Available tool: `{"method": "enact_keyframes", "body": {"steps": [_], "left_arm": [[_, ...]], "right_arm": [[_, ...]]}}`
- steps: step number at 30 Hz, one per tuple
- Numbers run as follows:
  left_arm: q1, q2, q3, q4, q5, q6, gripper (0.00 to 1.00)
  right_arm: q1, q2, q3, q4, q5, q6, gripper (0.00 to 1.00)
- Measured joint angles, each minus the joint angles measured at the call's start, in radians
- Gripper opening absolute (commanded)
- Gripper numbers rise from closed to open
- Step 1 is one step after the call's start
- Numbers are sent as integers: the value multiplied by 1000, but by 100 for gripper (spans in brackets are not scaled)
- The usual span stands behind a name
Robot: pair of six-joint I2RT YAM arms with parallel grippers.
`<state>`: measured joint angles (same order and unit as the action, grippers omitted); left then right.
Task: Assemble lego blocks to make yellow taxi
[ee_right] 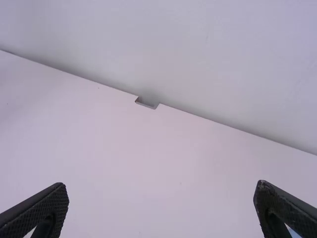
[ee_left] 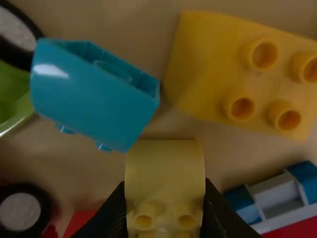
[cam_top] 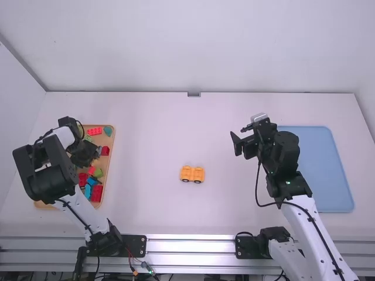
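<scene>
Over the wooden tray (cam_top: pixel 111 150) by the table's (cam_top: pixel 146 134) left edge, the left gripper (ee_left: pixel 164 208) pinches a yellow brick (ee_left: pixel 165 168), probably for the wheeled base (cam_top: pixel 192 174) standing mid-table, likely there for building room. The right gripper (ee_right: pixel 161 185) is spread.

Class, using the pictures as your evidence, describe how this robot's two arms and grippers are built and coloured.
The left arm and right arm match: smooth white links, chunky rounded black joints, and a black cable along the outside. The left gripper and right gripper each have two black fingers; the right one's have finely textured surfaces and narrow towards the tips.
</scene>
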<state>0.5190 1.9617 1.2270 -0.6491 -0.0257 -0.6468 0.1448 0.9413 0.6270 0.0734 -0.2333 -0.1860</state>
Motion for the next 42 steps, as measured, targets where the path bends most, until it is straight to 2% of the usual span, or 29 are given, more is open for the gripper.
{"method": "enact_keyframes", "body": {"steps": [6, 12, 16, 19, 25, 31, 36, 42], "left_arm": [[-2, 0, 161, -177, 3, 7, 2], [-39, -2, 211, -198, 3, 5, 2], [-115, -61, 134, -168, -6, -34, 2], [-200, -165, 41, -126, -19, -72, 2], [-429, -377, -104, -47, -2, -145, 2], [-602, -399, -188, 8, 88, -215, 2], [-727, -399, -254, 12, 127, -486, 2], [-821, -399, -285, 66, 88, -757, 2]], "right_arm": [[0, 0, 0, -3, 0, -2, 99], [0, 0, 0, -4, 0, 0, 99], [0, 0, 0, -3, 0, -1, 99], [0, 0, 0, -3, 0, 0, 99], [0, 0, 0, -5, 0, 2, 99], [0, 0, 0, -11, 0, 2, 98], [0, 0, 0, -15, 0, -1, 99], [0, 0, 0, -29, -1, -1, 99]]}}
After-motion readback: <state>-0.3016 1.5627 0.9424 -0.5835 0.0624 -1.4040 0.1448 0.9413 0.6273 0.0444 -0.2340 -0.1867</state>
